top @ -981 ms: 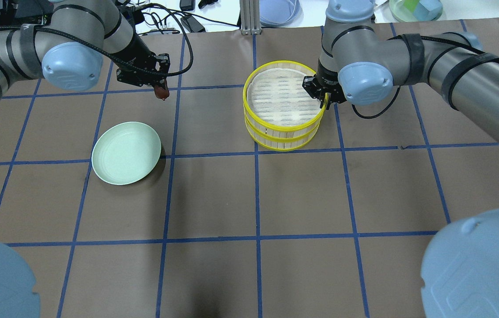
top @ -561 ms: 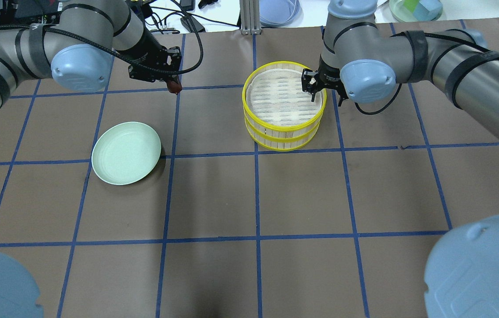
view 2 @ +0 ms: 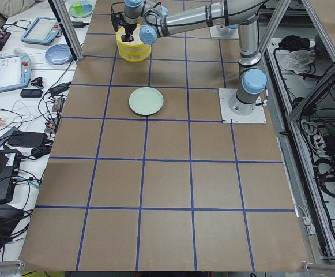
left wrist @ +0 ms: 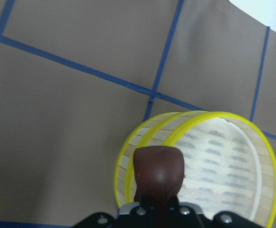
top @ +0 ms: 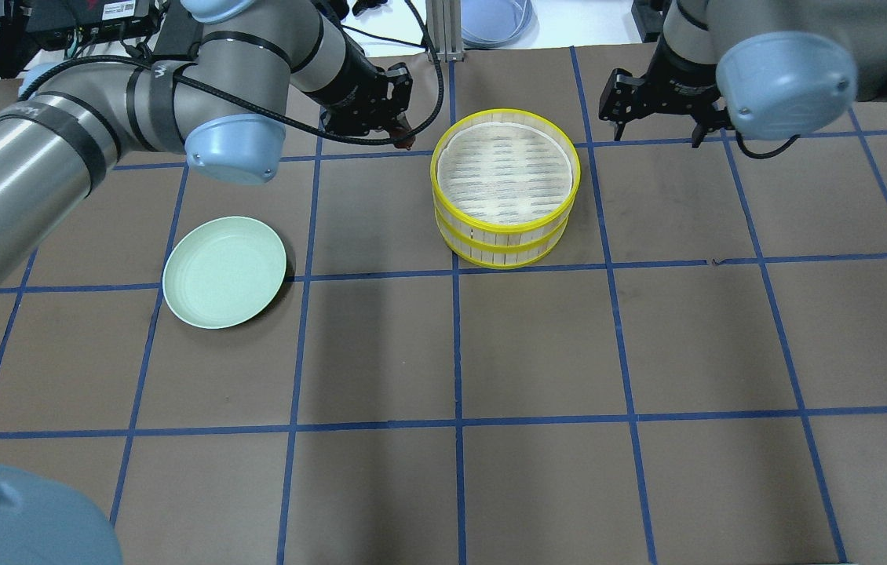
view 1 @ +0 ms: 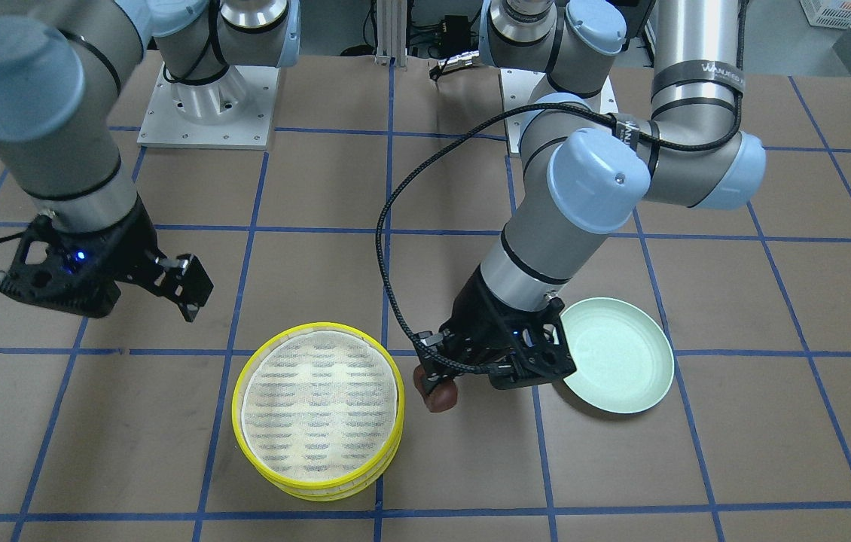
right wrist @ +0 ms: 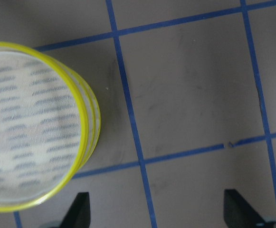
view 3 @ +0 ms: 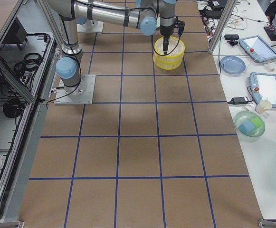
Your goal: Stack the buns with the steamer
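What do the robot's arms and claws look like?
Both arms are silver-grey tubes with pale blue round joint caps and black bands; one band on the left arm carries white lettering. A black braided cable loops along it. The left gripper and right gripper are black, angular, with small blue lights.

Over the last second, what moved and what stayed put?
The left pincer, shut on the brown bun, carried it to the robot's right, up to the left edge of the steamer. The right pincer left the steamer's rim and backed off to the robot's right, open. The stacked steamer and the green plate stayed put.
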You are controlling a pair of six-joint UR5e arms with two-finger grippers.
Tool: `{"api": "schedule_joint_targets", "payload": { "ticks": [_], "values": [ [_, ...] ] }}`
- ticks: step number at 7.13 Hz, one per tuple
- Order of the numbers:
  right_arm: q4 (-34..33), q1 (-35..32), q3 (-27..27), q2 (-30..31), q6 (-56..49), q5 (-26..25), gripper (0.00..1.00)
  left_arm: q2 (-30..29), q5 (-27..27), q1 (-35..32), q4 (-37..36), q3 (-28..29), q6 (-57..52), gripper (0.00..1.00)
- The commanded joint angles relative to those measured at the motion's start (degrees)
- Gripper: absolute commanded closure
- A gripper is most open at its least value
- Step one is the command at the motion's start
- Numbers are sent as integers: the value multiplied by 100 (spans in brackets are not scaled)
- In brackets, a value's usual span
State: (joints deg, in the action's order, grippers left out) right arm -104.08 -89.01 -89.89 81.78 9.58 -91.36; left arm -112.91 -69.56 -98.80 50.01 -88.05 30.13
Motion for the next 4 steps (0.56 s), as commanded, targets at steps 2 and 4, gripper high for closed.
{"api": "schedule_joint_targets", "payload": {
  "ticks": [2, 4],
  "values": [
    [987, -20, -2, 831, -873, 364, 0, -389, 487, -489, -333, -54, 597, 99],
    [926, -20, -11, 744, -1106, 320, 0, -460, 478, -499, -334, -45, 625, 0]
  ]
}}
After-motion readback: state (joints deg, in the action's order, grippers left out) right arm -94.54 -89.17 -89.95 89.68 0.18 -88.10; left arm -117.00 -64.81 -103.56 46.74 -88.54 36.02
